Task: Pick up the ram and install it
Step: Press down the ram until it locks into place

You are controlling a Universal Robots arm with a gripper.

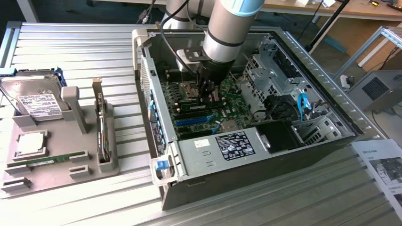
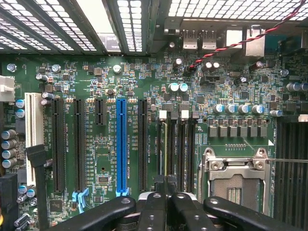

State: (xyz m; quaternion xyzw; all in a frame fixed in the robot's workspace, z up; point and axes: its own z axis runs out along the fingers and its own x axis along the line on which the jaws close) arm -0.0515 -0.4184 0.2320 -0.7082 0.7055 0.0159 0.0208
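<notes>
This looks like a robot lab or workshop. A black and silver computer case (image 1: 251, 122) lies open on a ribbed silver metal table (image 1: 75, 42). A grey plastic holder (image 1: 56, 155) beside it keeps spare computer parts. A silver and blue robot arm (image 1: 229, 28) reaches into the case. Long wooden desks (image 1: 339, 9) stand behind, and a printed paper sheet (image 1: 383, 169) lies nearby.

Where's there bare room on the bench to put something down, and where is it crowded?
Bare ribbed bench top lies behind the grey holder tray, beside the computer case; more lies in front of the tray and case. Crowded: the tray, with the hard drive and a ram stick, and inside the case, where the shut gripper sits over the motherboard.
</notes>
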